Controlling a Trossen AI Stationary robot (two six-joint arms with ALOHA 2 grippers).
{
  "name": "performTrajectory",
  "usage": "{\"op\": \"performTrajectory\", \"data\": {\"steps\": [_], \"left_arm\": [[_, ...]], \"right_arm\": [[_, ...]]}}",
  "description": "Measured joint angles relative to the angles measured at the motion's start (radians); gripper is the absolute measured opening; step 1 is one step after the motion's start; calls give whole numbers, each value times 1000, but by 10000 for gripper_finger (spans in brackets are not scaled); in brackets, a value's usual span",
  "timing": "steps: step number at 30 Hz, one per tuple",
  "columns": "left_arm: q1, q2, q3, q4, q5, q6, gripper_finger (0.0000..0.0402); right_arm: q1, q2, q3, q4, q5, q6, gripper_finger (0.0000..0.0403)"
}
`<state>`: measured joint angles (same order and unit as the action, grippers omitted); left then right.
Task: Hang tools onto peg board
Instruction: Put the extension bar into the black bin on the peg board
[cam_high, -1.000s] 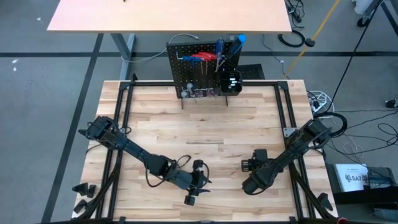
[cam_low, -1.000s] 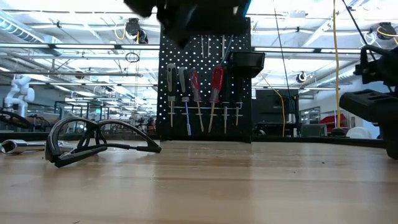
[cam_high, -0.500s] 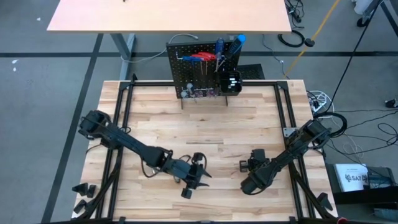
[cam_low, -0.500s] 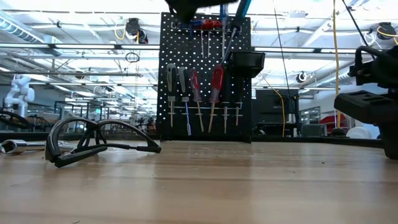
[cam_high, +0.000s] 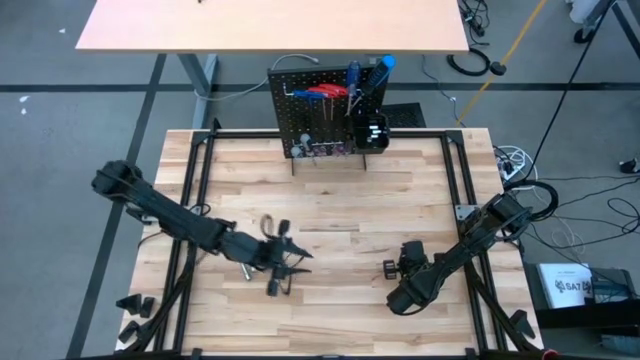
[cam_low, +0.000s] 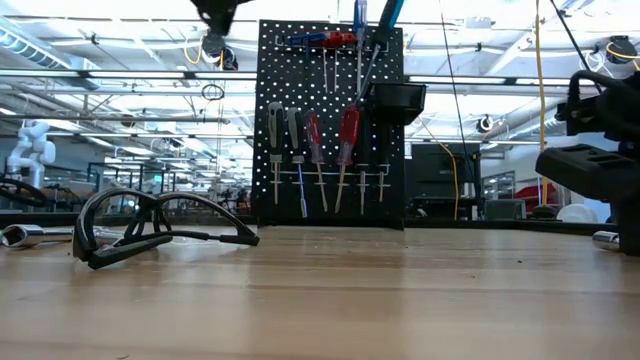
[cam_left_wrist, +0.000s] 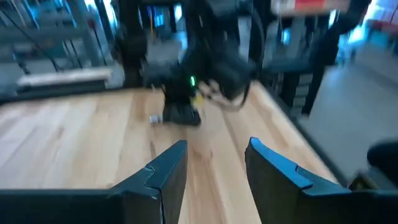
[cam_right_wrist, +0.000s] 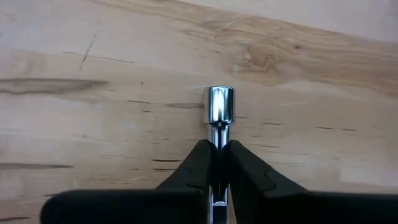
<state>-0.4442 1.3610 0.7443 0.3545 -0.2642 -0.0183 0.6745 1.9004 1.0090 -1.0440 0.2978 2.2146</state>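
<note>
Pinching small silver bit (cam_right_wrist: 220, 106) lengthwise, right gripper (cam_right_wrist: 216, 163) sat low at table's (cam_high: 330, 220) near right; peg board (cam_high: 312, 112) well apart, far edge; left gripper (cam_left_wrist: 214, 167) spread, empty.

High view straight down, low view level, both sharing the peg board (cam_high: 322, 110).

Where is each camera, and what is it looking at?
High view: above, looking straight down at the table; both arms show.
Low view: at tabletop height, facing the peg board; part of an arm at the right edge.
Left wrist view: past the open left gripper toward the other arm.
Right wrist view: right gripper shut on a silver bit.
High and low both show the peg board.
</note>
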Motion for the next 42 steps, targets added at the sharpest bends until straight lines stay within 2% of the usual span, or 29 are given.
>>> {"op": "performTrajectory", "data": {"steps": [3, 6, 10, 17, 20, 23, 29, 36, 42], "left_arm": [[4, -66, -108, 168, -1, -1, 164], [5, -105, -169, 243, -2, -10, 164], [6, -122, -183, 230, -11, -23, 164], [13, -121, -183, 213, -15, -1, 164], [13, -121, -183, 193, -15, 5, 164], [12, -137, -183, 153, -49, 7, 164], [13, -272, -183, -49, -260, -2, 164], [-9, -358, -183, -229, -266, -29, 164], [0, -384, -211, -326, -275, -47, 164]], "right_arm": [[-1, -16, 25, -36, 6, -10, 25], [-1, -61, 53, -30, 41, -52, 25], [-8, -116, 74, -38, 136, -110, 25], [-9, -227, 119, -31, 363, -187, 25], [-28, -285, 141, -31, 435, -265, 25], [-75, -346, 168, -31, 453, -394, 25], [-231, -449, 275, -32, 468, -739, 25], [-462, -487, 454, -31, 449, -1142, 25], [-608, -487, 560, -35, 344, -1356, 25]]}}
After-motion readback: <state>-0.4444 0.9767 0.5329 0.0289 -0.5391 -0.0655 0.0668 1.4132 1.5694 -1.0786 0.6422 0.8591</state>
